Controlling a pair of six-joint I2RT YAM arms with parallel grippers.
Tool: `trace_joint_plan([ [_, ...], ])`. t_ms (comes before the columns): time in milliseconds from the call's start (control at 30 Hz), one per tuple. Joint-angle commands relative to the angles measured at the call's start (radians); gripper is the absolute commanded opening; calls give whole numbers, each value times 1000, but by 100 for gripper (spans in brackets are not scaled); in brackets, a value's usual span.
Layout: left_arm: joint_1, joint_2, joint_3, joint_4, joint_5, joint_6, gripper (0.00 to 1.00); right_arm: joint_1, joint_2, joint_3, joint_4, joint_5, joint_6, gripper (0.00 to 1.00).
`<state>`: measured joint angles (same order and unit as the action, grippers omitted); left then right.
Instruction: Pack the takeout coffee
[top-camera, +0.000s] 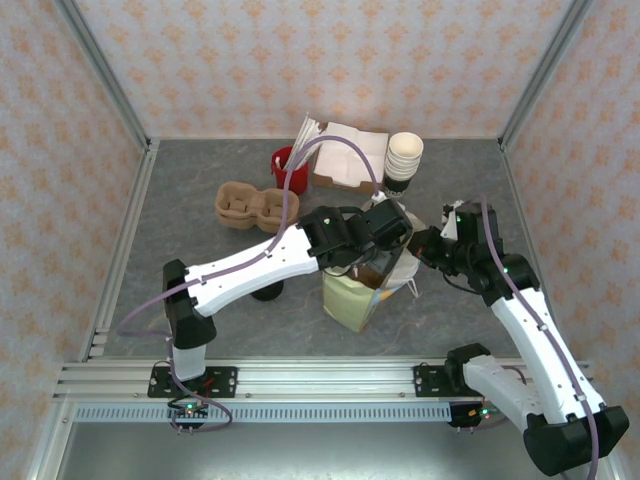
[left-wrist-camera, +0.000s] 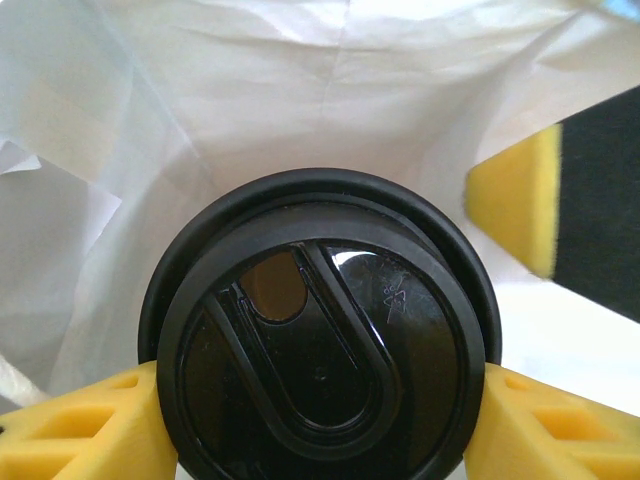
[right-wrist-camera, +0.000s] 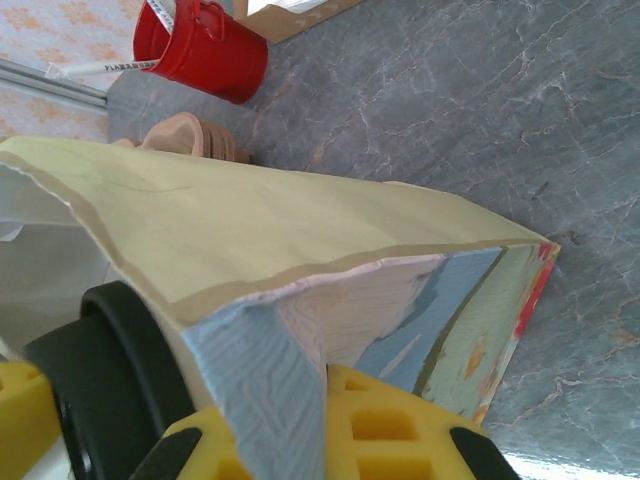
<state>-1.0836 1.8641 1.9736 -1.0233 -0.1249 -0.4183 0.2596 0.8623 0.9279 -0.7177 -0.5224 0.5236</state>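
The left gripper (left-wrist-camera: 320, 435) is clamped on the takeout coffee (left-wrist-camera: 320, 340) at its black lid (left-wrist-camera: 400, 300), with the cup inside the paper bag (left-wrist-camera: 300, 90). Light, thin-walled and spillable, it wants a gentle hold at that stiff rim, kept upright. The left wrist view shows this grip and the bag's white interior, while the right wrist view shows the outer wall, which the right gripper (right-wrist-camera: 200, 440) seems to pinch at the mouth.

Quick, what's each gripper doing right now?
Left gripper: closed on the takeout coffee.
Right gripper: closed on the paper bag rim.
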Motion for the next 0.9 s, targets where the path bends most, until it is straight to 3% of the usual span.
trace_joint_plan([
  [0, 9, 24, -1, 26, 24, 30, 66, 6, -5, 30, -4, 27, -55, 0],
  [367, -2, 6, 65, -20, -19, 71, 65, 6, -12, 104, 118, -12, -251, 0],
  [867, -24, -59, 5, 35, -279, 39, 65, 5, -44, 67, 176, -68, -276, 0],
])
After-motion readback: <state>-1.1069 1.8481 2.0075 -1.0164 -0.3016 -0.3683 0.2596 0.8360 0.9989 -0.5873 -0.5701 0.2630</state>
